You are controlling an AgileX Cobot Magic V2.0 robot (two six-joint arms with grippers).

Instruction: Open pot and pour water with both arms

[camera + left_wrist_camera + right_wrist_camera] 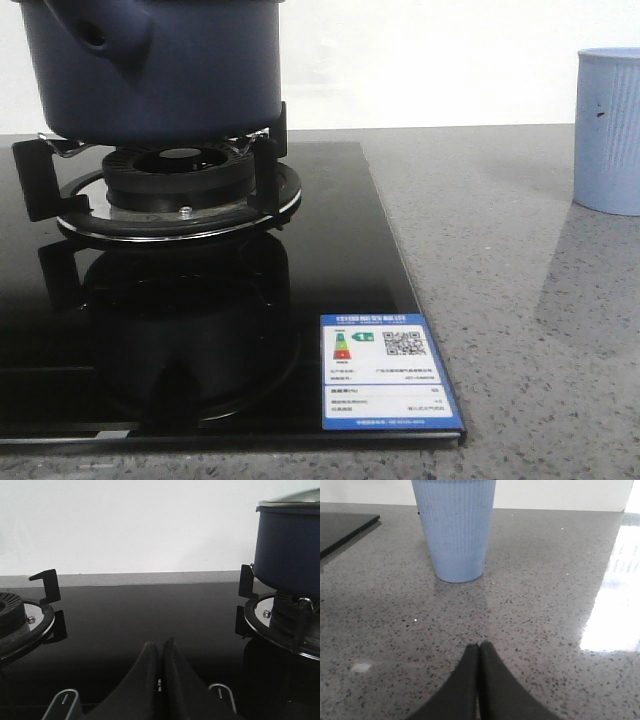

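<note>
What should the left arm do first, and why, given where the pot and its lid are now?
Probably open the left tool, whose fingers are pressed together, and move it toward the lid, which is on the pot over the burner. The right tool is also shut, facing the cup.

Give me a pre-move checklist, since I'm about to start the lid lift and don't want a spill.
1. Pot seated on the burner: ok.
2. Lid on the pot: ok, not yet lifted.
3. Left gripper open for grasping: not ok, fingers shut, low over the glass hob.
4. Right gripper open: not ok, shut, holding nothing.
5. Cup upright on the counter, apart from the hob: ok.
6. Water in the pot: cannot tell.
</note>
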